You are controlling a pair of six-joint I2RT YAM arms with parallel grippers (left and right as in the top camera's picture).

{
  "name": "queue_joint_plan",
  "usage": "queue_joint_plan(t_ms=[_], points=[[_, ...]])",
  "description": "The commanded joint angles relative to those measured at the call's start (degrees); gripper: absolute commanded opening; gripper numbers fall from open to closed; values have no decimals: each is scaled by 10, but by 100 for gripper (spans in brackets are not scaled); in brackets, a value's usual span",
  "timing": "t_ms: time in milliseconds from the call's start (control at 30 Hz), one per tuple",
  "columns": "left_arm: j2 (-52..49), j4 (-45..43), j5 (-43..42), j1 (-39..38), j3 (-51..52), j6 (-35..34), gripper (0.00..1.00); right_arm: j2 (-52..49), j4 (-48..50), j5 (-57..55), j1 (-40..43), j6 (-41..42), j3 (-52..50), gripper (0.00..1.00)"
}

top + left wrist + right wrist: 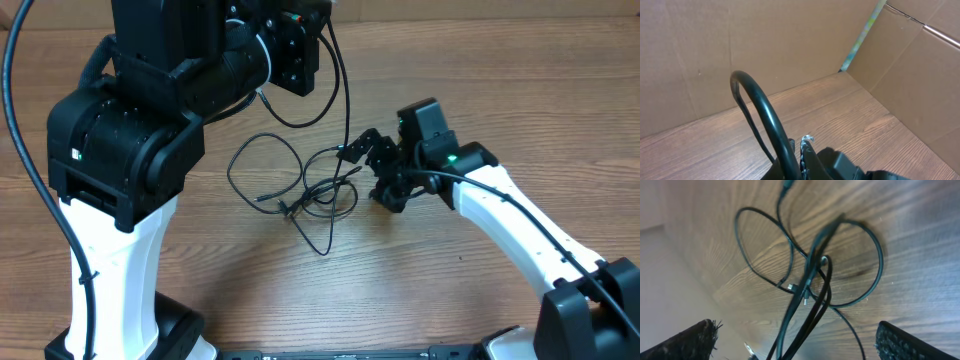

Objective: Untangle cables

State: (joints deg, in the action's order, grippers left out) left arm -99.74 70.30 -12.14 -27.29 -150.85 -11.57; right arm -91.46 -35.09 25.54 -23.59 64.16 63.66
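- The cables [297,207] lie as one loose tangle on the wooden table [420,290], near its middle, between the two arms.
- From overhead the tangle's long axis runs left to right. A wide loop opens on its left side, smaller loops cross towards the right, and the strands knot together low in the middle.
- One thin strand leaves the knot towards the near edge of the table, then bends back up to the left gripper. A short plug end lies inside the left loop, pointing left.
- The right gripper [368,168] sits at the tangle's right end. In its wrist view the fingers [695,340] are spread wide, with a bundle of strands [807,280] running up between them; no finger visibly touches a cable.
- The left gripper [297,50] is held high at the far side, well above the tangle. Its wrist view shows cardboard walls [790,40], the wooden table and a thick cable [762,107]; its jaws are closed.
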Motion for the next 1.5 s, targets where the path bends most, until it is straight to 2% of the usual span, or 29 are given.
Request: queue_joint_plan(t_ms=[0,267,333,400,467,567,633,800,1000,1267,1467], points=[[12,-1,6,-1,-2,13,5,-31,13,-39,-12,86,3,99],[12,0,6,-1,-2,13,4,-83,71,-50,-12,105,3,83],[12,0,6,-1,-2,13,4,-93,84,-65,-12,106,4,74],[12,2,6,-1,-2,13,4,-99,96,-83,-12,106,3,57],[12,6,6,-1,-2,13,4,-99,107,-102,-12,100,4,30],[12,13,9,-1,-2,13,4,-99,133,-105,-11,41,4,10],[12,20,23,-1,-2,13,4,-99,141,-105,-10,1,4,4],[10,67,90,-1,-2,13,5,-94,105,-164,5,-75,6,4],[-7,168,198,0,0,-3,4,-48,-17,-348,57,-181,51,4],[-67,240,315,0,0,-39,4,26,-132,-530,114,-327,212,4],[-106,255,427,9,0,-87,4,59,-140,-635,119,-445,316,4]])
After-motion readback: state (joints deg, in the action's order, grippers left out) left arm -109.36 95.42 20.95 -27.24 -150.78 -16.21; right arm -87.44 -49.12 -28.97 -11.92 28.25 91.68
